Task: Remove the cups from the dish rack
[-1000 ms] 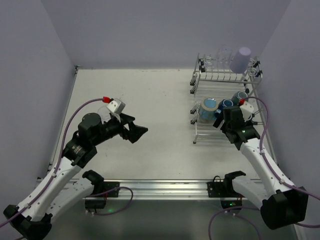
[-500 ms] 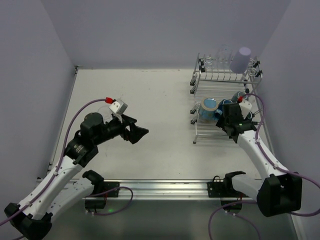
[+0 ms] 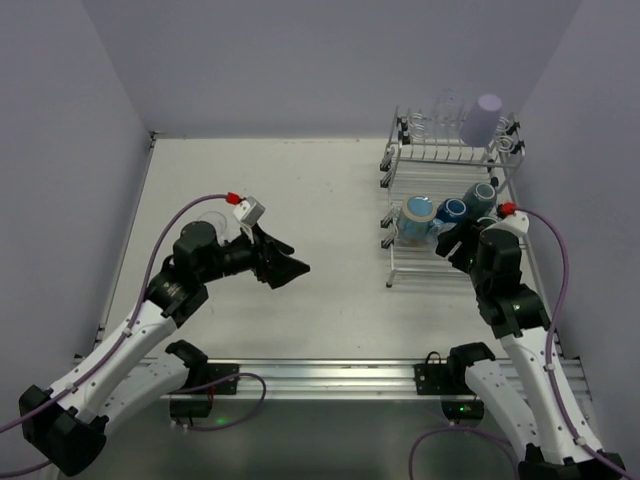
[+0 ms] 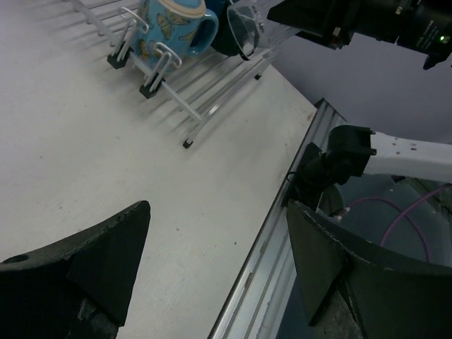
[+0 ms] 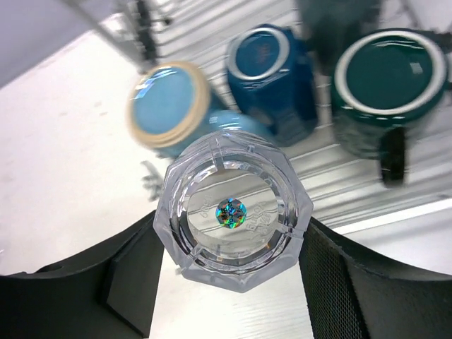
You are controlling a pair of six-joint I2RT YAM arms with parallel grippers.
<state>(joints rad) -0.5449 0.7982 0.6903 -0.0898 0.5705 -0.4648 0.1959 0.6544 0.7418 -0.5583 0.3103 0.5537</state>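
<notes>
Table (image 3: 330, 200): flat off-white top, matte; faint specks and scuffs visible in left wrist view. Back wall (image 3: 300, 70), left wall (image 3: 60, 180), right wall (image 3: 590, 150): plain pale lavender-grey panels, closing table in on three sides. Aluminium rail (image 3: 320, 378): silver slotted extrusion, runs along table's near edge, lengthwise grooves catching light. Below rail: darker grey surface (image 3: 330, 440), dim, detail unclear.

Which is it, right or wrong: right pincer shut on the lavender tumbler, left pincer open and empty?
Wrong object: the right pincer is shut on a clear glass, not the lavender tumbler, per right wrist view. The left pincer is open and empty.
</notes>
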